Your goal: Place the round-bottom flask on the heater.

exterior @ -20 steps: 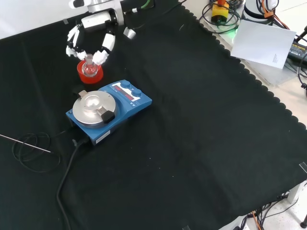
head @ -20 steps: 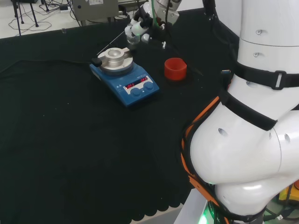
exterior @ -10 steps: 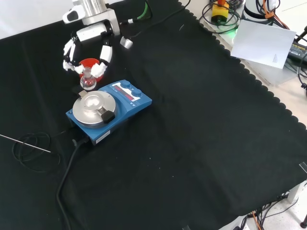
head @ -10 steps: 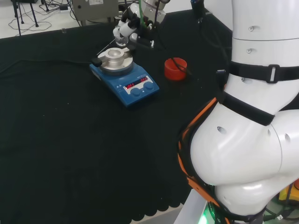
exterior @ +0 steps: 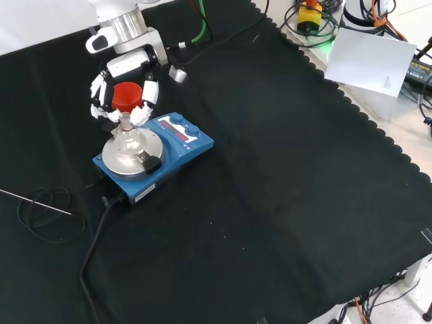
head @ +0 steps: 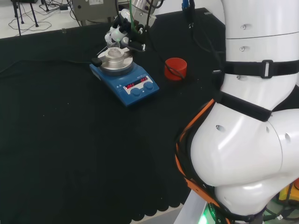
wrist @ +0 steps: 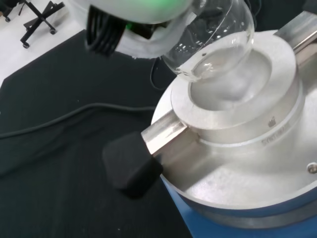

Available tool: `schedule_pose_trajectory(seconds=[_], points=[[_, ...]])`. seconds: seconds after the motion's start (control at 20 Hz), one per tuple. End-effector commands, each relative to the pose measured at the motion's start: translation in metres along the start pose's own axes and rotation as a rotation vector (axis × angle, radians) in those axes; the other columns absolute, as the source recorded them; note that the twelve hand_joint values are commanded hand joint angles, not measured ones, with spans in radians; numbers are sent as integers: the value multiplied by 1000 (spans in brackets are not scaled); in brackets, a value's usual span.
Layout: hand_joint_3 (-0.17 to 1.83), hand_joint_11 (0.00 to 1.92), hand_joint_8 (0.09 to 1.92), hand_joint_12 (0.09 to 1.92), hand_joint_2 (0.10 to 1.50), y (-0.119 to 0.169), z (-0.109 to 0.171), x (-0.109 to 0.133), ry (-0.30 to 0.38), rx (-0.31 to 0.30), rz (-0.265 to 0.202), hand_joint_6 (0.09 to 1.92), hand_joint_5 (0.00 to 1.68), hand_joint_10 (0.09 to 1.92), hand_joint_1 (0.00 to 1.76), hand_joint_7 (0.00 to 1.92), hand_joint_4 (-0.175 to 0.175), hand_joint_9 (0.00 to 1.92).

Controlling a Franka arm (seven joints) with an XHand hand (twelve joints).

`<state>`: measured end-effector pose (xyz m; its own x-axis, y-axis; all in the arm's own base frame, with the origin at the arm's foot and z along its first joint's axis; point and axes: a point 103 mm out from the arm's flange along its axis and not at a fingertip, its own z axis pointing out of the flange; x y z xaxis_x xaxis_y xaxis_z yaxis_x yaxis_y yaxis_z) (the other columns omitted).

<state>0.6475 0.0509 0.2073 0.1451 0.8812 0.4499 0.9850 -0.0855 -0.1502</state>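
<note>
**Flask carried from the red stand to just above the heater bowl**

A second ago we held the round-bottom flask (exterior: 125,129) in the air near the heater; now we have carried it across, and it hangs over the heater (exterior: 151,156). Our hand (exterior: 123,84) has its fingers curled round the flask's neck. In the wrist view the glass bulb (wrist: 213,42) sits just above the silver bowl (wrist: 233,84), slightly off its centre, and we cannot tell if it touches the rim. The stand is left empty on the tabletop (exterior: 283,175). We judge that the transfer is nearly done: lowering, seating and release remain.
</note>
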Motion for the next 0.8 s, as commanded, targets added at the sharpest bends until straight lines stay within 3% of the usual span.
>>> schedule_pose_trajectory(seconds=[0.05, 0.8], points=[[753, 430, 591, 1285, 675, 3, 7, -2, -3, 18, 3, 949, 1141, 574, 1114, 562, 76, 766], [764, 430, 590, 1285, 669, 7, 14, -19, 0, 37, 20, 952, 1143, 574, 1116, 554, 71, 763]])
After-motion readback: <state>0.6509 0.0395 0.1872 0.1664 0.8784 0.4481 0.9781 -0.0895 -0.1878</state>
